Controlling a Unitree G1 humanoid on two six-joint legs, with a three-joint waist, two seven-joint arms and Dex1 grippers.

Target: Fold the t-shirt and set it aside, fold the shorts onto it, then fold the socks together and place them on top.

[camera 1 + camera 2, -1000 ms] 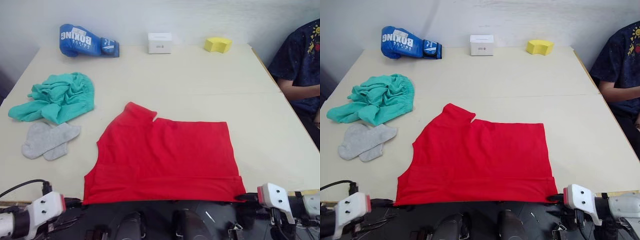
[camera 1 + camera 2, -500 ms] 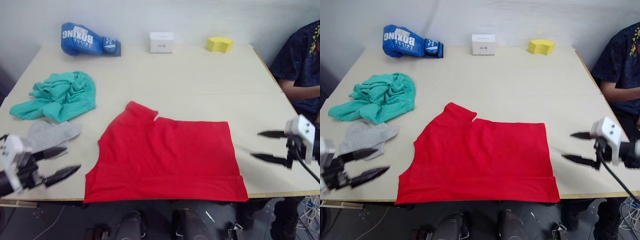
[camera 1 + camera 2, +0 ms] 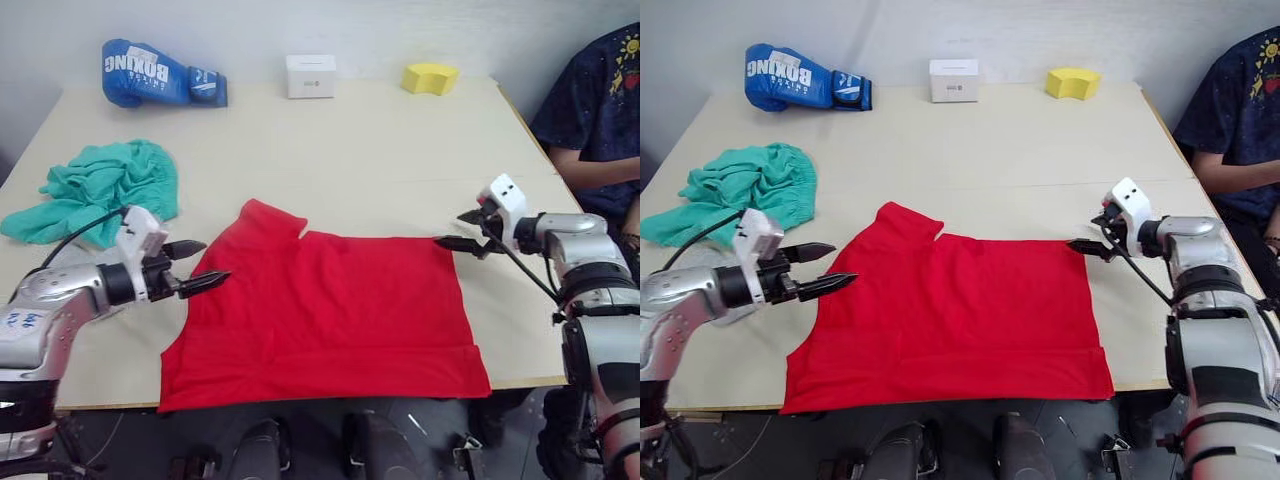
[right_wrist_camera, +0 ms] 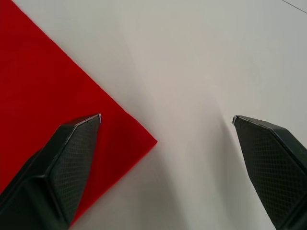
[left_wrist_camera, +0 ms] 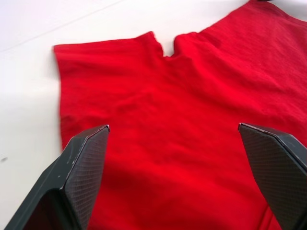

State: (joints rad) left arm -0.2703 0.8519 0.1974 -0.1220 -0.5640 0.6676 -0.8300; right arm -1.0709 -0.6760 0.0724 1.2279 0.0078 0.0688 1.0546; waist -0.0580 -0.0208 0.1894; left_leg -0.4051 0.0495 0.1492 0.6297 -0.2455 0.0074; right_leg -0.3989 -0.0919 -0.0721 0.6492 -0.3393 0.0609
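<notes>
Step in hand: folding the bright red cloth t-shirt point(image 3: 325, 305), lying flat at centre frame. Left gripper point(image 3: 197, 264) and right gripper point(image 3: 462, 229) stand wide, empty, at opposite edges. Next move calls for pinching both edges.

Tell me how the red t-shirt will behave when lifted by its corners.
The t-shirt lies flat and thin on the table, so it will likely drape and sag between the left end effector and right end effector. It looks light, and may slide easily on the smooth tabletop.
</notes>
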